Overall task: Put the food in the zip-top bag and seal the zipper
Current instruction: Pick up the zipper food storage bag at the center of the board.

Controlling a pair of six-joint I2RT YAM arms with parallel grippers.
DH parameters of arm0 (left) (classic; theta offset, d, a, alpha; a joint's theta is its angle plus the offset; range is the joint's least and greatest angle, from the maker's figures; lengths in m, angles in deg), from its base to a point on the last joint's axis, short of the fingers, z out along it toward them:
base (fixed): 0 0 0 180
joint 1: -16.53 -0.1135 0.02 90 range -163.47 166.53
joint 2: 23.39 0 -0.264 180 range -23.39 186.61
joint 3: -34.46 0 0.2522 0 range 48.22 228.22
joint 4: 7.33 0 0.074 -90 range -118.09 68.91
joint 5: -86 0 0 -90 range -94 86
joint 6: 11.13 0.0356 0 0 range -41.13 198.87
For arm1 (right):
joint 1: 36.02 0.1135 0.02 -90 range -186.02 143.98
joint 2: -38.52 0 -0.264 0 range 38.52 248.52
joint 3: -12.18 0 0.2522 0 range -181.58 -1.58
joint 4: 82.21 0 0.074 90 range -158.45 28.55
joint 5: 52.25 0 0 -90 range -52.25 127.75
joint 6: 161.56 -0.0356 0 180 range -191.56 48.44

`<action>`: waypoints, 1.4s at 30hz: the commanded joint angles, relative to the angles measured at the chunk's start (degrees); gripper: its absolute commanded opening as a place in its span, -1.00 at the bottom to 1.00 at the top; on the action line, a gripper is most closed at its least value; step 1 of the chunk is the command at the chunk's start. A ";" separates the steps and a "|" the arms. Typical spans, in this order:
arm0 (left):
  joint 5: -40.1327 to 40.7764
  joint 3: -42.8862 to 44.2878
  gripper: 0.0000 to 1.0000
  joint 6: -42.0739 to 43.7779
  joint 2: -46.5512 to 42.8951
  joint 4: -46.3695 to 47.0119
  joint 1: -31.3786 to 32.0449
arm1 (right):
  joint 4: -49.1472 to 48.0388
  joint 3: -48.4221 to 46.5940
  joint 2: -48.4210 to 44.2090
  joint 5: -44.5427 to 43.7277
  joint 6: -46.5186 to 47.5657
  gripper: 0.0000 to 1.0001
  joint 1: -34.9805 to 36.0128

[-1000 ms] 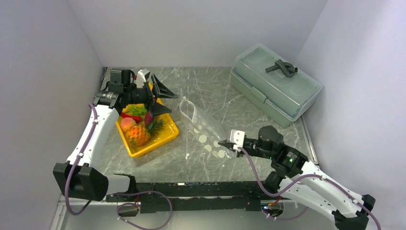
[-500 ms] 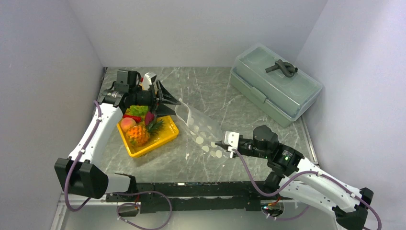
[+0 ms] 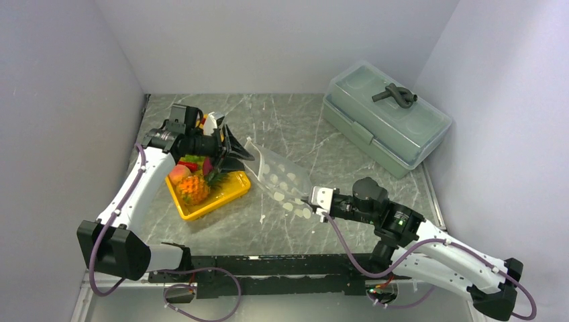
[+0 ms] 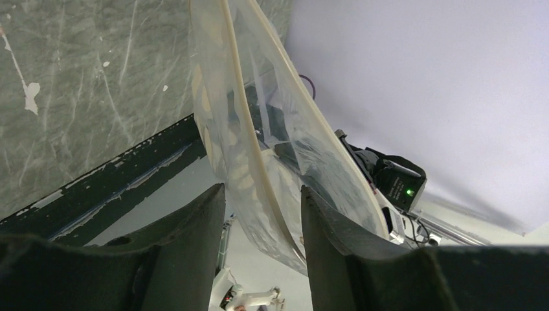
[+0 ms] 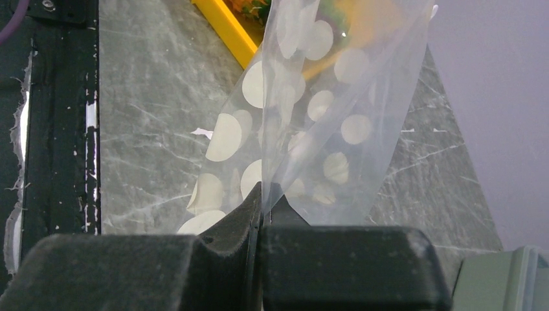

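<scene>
The left gripper (image 3: 236, 149) partly hides the food (image 3: 193, 180). The zip-top bag (image 3: 282, 180) has its long axis from 10 to 4 o'clock, mouth at 10. Left jaws straddle the zipper (image 4: 241, 123), unclamped. The right gripper (image 3: 314, 200) is clamped on the bag's bottom.

White arms (image 3: 125, 196), black joints (image 3: 111, 251), purple cables (image 3: 92, 272)

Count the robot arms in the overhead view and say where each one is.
2. The left arm reaches the mouth of the zip-top bag, by the yellow tray; the right arm grips its near end. None hidden.
</scene>
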 commanded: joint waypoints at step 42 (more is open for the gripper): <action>4.23 1.40 -1.00 15.97 -0.57 -17.39 1.09 | -7.94 -4.93 6.56 -24.66 5.90 -0.31 13.59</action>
